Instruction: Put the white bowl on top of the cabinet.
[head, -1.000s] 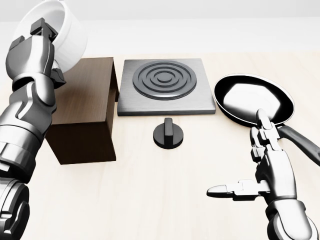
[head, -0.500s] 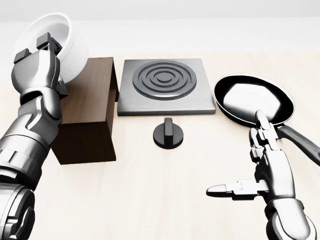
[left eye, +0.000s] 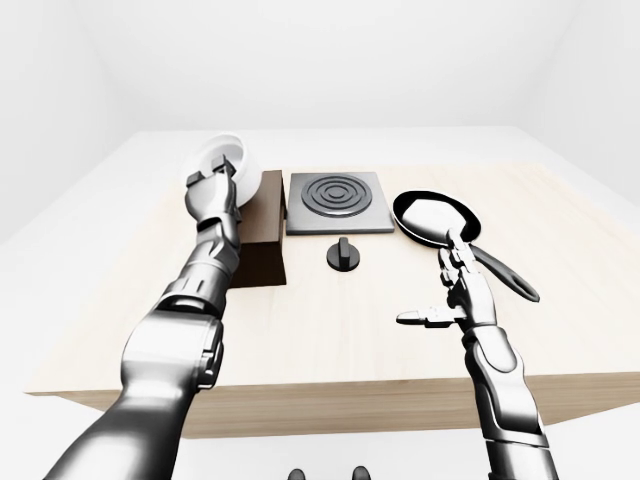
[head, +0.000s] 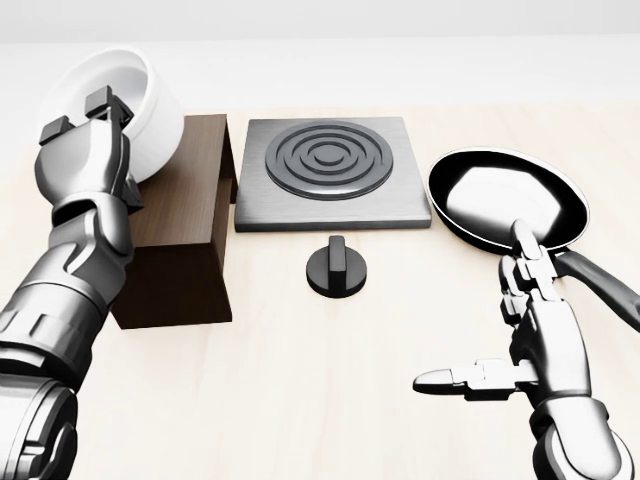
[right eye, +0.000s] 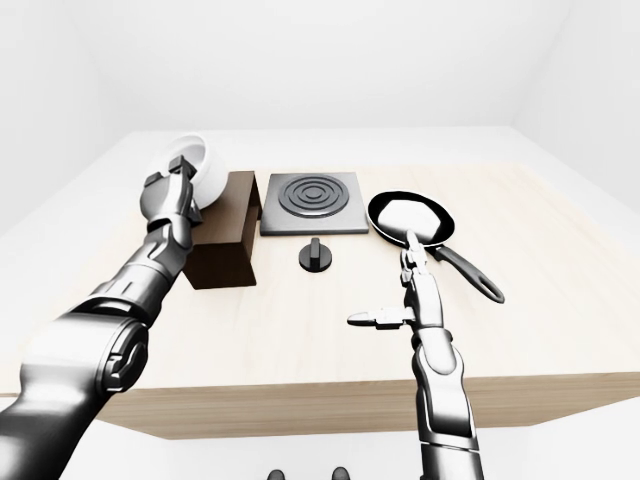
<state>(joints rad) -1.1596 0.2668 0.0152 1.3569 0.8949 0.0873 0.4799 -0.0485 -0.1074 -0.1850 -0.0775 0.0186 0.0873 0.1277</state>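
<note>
Head view shows the left hand (head: 88, 135) with its fingers closed on the rim of the white bowl (head: 135, 105), holding it tilted above the upper left corner of the dark brown cabinet (head: 180, 225). Right of the cabinet on the pale worktop (head: 300, 400) lies the grey burner plate (head: 330, 172), with a black knob (head: 338, 266) below it. Farther right sits a black frying pan (head: 505, 198). Near its handle the right hand (head: 520, 345) hovers spread open, holding nothing.

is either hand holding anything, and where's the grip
The left hand holds the white bowl by its rim, tilted, over the cabinet's left end. The right hand is open and holds nothing.
</note>
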